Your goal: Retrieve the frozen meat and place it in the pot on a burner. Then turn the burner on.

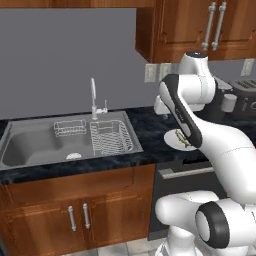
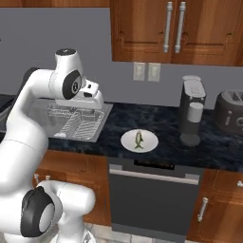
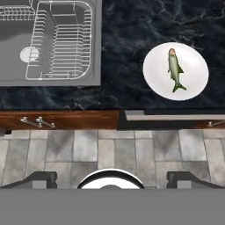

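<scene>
The frozen meat [image 3: 176, 70], a small greenish fish-shaped scrap with an orange tint at its head, lies on a white plate [image 3: 193, 66] on the dark stone counter. The right base view has the meat [image 2: 138, 139] in the middle of the plate [image 2: 149, 142]. From the left base my arm covers part of the meat [image 1: 181, 140]. My gripper [image 3: 112, 178] hangs high above the counter's front edge, left of the plate, pointing down. It is open wide with nothing between its fingers [image 3: 41, 178]. The pot and the burner are out of view.
A steel sink [image 1: 30, 145] with wire racks [image 1: 111, 136] and a faucet [image 1: 93, 97] lies left of the plate. A coffee machine [image 2: 191, 111] and a toaster [image 2: 230, 111] stand at the back right. Wooden wall cabinets [image 2: 175, 28] hang overhead, and a dishwasher [image 2: 152, 199] sits below the plate.
</scene>
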Robot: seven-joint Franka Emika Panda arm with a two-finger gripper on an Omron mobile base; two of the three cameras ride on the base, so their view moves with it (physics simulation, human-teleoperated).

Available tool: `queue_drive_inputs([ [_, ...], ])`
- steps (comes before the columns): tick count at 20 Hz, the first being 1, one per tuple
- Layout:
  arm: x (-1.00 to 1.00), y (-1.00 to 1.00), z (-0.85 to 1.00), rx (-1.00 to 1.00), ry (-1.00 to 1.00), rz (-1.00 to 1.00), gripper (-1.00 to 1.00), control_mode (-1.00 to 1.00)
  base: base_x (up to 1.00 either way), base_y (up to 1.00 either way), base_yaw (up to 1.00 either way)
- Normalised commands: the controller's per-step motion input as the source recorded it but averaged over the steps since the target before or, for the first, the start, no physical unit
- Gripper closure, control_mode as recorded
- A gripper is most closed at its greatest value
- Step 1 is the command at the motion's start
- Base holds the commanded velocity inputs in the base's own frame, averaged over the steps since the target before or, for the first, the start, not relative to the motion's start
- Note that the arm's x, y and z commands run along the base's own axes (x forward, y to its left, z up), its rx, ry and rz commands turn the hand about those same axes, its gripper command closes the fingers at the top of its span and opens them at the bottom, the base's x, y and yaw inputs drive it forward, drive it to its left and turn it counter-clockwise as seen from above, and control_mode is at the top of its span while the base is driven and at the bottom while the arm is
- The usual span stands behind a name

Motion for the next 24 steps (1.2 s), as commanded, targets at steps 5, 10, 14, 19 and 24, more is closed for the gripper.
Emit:
queue_drive_inputs([
  [5,0.00,0.00,0.00,0.00,0.00,0.00,-1.00,1.00,0.19,-0.66,0.04],
  [10,0.00,0.00,0.00,0.00,0.00,0.00,-1.00,1.00,0.33,-0.15,0.02],
  [14,0.00,0.00,0.00,0.00,0.00,0.00,-1.00,1.00,0.38,0.00,0.00],
  [19,0.00,0.00,0.00,0.00,0.00,0.00,-1.00,1.00,0.32,-0.07,0.00],
  [24,0.00,0.00,0.00,0.00,0.00,0.00,-1.00,1.00,0.33,-0.08,0.01],
])
